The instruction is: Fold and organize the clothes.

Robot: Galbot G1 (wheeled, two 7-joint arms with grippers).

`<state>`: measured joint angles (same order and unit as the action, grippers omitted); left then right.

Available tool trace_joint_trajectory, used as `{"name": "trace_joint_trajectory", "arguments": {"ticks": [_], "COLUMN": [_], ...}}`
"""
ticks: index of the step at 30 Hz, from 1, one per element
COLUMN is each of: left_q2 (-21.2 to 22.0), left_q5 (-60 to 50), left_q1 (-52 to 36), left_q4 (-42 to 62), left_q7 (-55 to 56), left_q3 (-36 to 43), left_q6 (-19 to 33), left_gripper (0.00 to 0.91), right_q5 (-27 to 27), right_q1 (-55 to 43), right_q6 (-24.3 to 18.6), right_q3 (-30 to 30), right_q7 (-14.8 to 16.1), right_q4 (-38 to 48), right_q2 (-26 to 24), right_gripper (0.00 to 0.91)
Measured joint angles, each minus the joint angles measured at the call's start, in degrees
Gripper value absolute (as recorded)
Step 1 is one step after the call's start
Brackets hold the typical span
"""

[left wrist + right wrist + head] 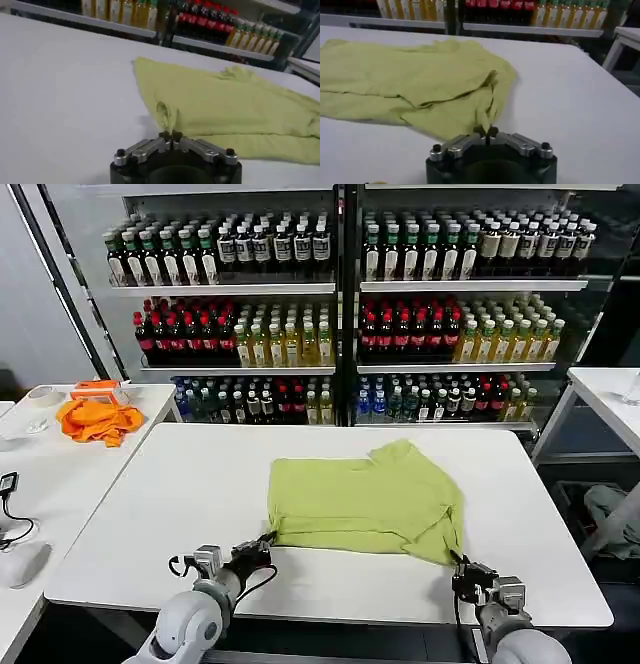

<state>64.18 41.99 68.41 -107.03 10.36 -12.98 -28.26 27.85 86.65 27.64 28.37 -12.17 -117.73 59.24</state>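
green shirt (365, 502) on table (150, 514). my left gripper (266, 541), right gripper (458, 563) each pinch near corner, fingers closed. i think next: drag shirt toward near table edge, let go.

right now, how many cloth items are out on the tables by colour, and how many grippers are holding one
Lime T-shirt: 1
Orange cloth: 1
Grippers pinching the T-shirt's near edge: 2, the left gripper and the right gripper
Total: 2 cloth items, 2 grippers
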Motion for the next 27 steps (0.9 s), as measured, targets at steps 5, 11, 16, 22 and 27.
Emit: {"name": "trace_joint_trajectory", "arguments": {"ticks": [5,11,16,22,27], "left_q2": [-1.2,-2.6,-3.1,-3.6,-4.7], "left_q5": [0.1,-0.1,-0.7,-1.8,-1.8], "left_q1": [3.8,9.2,13.1,16.4,17.0], "left_q4": [-4.4,-9.7,-13.3,-16.8,-17.7], "left_q7": [0.3,0.7,0.9,1.0,1.3], "left_q3": [-1.5,-3.6,-5.2,-6.9,-8.3], "left_q6": [-0.2,-0.2,-0.9,-1.7,-1.9], "left_gripper": [0.030,0.030,0.907,0.907,0.907], "right_q5": [-1.0,-2.7,-4.6,-5.6,-4.7], "right_q1": [4.5,9.8,12.2,13.4,11.8], "right_q6": [0.1,1.1,1.5,1.5,1.2], "right_q3": [1.6,3.2,4.2,5.9,6.7], "right_q7": [0.0,0.0,-0.1,-0.6,-1.4], "right_q4": [-3.8,-8.0,-10.3,-12.9,-13.1], "right_q2": [-0.6,-1.3,-1.7,-2.3,-3.6], "right_gripper": [0.000,0.907,0.907,0.907,0.907]}}
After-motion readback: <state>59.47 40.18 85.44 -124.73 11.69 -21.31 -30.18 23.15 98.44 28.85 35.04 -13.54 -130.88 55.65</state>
